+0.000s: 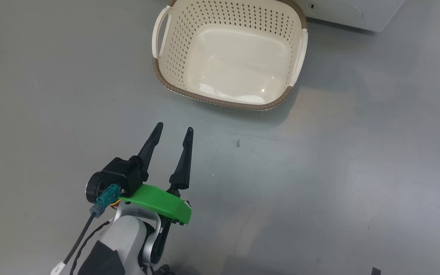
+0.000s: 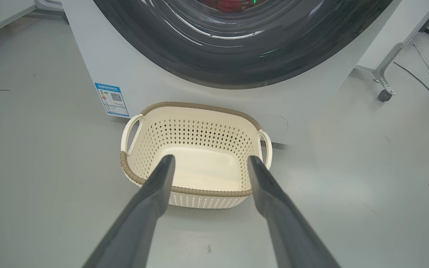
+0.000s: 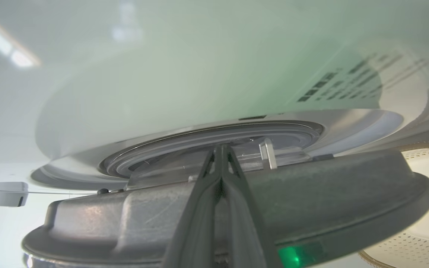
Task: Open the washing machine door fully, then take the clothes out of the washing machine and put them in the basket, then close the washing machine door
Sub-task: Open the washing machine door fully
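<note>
1. Now the right gripper (image 3: 221, 149) has its two fingers pressed tight together, with nothing between them.
2. Its tips point right at the grey inside of the washing machine door (image 3: 311, 208), in the middle of the right wrist view. It is hard to tell if they touch it.
3. The door lies flat from left to right across that view, so a push there would likely swing it wider.
4. The left gripper (image 1: 175, 126), at the lower left of the head view, is spread wide and empty. It points up at the empty basket (image 1: 174, 49).
5. The clothes (image 2: 229, 4) show as a red bit behind the glass, at the top middle of the left wrist view, inside the washing machine (image 2: 155, 78).
6. The right arm is much nearer the door.
</note>
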Motion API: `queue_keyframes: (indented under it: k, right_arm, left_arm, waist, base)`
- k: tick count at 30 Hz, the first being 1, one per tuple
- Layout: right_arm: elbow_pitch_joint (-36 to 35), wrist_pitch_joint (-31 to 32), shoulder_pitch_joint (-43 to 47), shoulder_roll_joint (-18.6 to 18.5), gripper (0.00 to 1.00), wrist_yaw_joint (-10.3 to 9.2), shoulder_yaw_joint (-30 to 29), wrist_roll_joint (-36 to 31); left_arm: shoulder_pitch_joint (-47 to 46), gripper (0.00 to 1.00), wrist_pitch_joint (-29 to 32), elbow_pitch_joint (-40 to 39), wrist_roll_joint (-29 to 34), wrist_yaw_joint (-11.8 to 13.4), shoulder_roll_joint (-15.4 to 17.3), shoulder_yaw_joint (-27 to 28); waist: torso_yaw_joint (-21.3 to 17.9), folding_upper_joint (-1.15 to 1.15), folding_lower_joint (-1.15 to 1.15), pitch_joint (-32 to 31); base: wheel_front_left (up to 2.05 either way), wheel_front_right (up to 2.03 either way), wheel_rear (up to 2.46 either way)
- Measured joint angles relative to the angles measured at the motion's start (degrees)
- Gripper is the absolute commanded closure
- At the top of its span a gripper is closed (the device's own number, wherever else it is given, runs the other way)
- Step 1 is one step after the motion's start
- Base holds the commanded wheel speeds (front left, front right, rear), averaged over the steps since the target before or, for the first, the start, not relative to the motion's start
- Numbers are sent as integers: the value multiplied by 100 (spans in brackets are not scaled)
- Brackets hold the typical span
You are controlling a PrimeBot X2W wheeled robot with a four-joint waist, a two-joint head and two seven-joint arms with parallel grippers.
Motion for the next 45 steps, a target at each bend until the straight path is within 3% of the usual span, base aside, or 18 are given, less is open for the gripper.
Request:
queue_keyframes:
  k: [16, 31, 45]
  right_arm:
    - [226, 297, -9, 8, 100, -37, 60, 46]
    - [559, 453, 494, 110, 100, 260, 74, 183]
    - [659, 727, 756, 183, 100, 379, 96, 378]
  left_arm:
    - [-16, 0, 0, 16, -1, 44, 0, 0]
    - [-14, 0, 0, 132, 10, 49, -1, 47]
    - [7, 0, 0, 205, 57, 51, 0, 55]
  waist:
    - [-47, 0, 0, -62]
    - [-209, 0, 0, -439]
    - [-337, 0, 0, -786]
  base:
    - [0, 0, 0]
    - [0, 0, 0]
    - [0, 0, 0]
